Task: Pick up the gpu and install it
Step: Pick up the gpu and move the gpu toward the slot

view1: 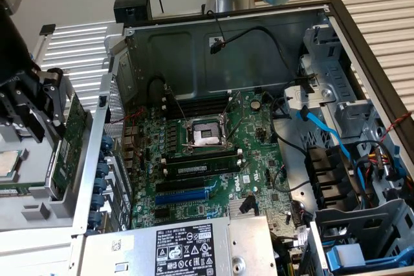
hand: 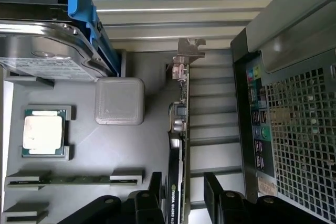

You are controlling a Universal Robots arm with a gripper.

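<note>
Ribbed metal bench (view1: 381, 11) carried the open PC case (view1: 226, 43) and, outside the case's rear panel, a grey parts tray (hand: 84, 145) holding a CPU (hand: 44, 132), a hard drive (hand: 42, 45) and a memory stick (hand: 73, 179). Gripper (hand: 181, 195) straddled the gpu (hand: 178, 129), on edge at the tray's edge nearest the case; grip contact unclear.

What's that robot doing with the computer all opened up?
The robot's gripper is around a gpu, a thin card standing on its edge, outside the open computer case. The card stands next to a gray parts tray that also holds a processor chip. Inside the case, the big green motherboard has no card plugged in yet.
</note>
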